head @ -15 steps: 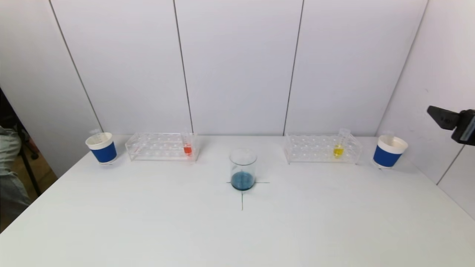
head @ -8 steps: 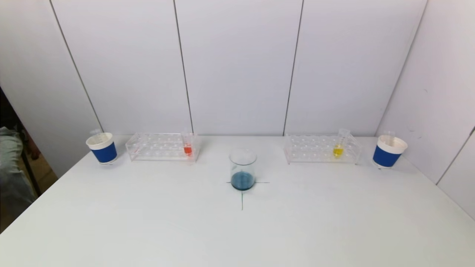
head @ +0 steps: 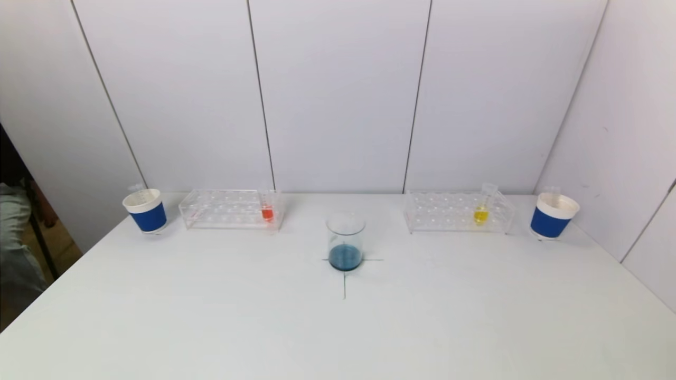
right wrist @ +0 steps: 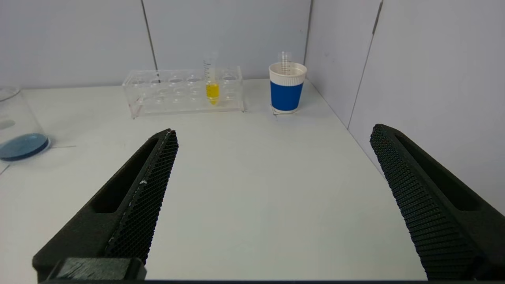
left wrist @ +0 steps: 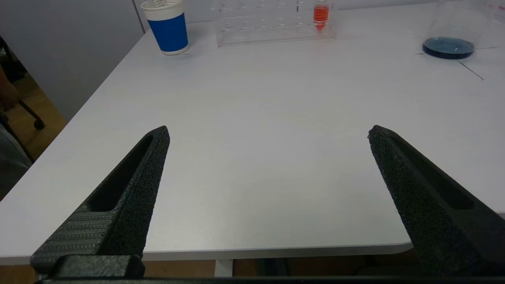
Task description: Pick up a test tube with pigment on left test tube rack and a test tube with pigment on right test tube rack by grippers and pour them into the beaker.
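Meanwhile both pincers gape over the near table [head: 338,327]: left pincer [left wrist: 268,134], right pincer [right wrist: 274,132]. Beaker [head: 345,241] centre; orange tube [head: 267,207] at 10 o'clock, yellow tube [head: 481,208] at 2 o'clock, both racked

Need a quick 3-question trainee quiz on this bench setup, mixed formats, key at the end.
1. True or false: the red-pigment tube stands in the left rack.
2. Liquid colour in the beaker? A) blue B) green C) clear
3. Fill in: the left gripper and right gripper are both ____, holding nothing.

Key: 1 true; 2 A; 3 open. The yellow-pigment tube sits in the right rack.
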`<state>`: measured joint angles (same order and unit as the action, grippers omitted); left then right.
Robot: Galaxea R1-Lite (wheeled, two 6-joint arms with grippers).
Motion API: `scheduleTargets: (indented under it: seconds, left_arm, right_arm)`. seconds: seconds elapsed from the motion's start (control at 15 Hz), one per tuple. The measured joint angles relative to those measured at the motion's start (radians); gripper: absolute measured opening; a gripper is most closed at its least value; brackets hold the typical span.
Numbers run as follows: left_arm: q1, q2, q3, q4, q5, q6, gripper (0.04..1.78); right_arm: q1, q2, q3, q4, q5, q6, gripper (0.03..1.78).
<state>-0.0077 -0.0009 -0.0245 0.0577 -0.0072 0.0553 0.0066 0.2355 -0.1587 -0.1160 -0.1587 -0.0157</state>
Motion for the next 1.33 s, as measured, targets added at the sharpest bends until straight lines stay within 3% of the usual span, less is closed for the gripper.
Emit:
scheduleTargets:
  seconds: [0.4,0.6,0.67,0.8,0.93,1.07,1.2,1.33]
  left_arm:
    - [0.0,0.0,0.0,0.0,0.0,-0.001,1.76]
    - [0.0,0.0,0.0,0.0,0.0,0.0,1.76]
    - [0.0,0.0,0.0,0.0,0.0,0.0,1.76]
    - [0.0,0.0,0.0,0.0,0.0,0.0,1.76]
    - [0.0,0.0,0.0,0.0,0.001,0.0,1.76]
    - [0.0,0.0,0.0,0.0,0.0,0.0,1.76]
    - [0.0,0.0,0.0,0.0,0.0,0.0,1.76]
    - [0.0,0.0,0.0,0.0,0.0,0.0,1.76]
  right_arm:
    - [-0.007,-0.211,0.142,-0.02,0.087,-0.053,1.77]
    - [-0.007,-0.232,0.157,-0.006,0.189,-0.062,1.77]
    - [-0.007,-0.234,0.157,0.002,0.2,-0.066,1.77]
    - [-0.007,-0.236,0.159,0.039,0.194,-0.09,1.77]
    - [-0.007,-0.237,0.159,0.069,0.192,-0.158,1.77]
    - [-0.007,-0.237,0.159,0.072,0.192,-0.173,1.77]
    - [-0.007,-0.237,0.159,0.09,0.191,-0.14,1.77]
    - [-0.007,-0.237,0.159,0.106,0.183,-0.06,1.77]
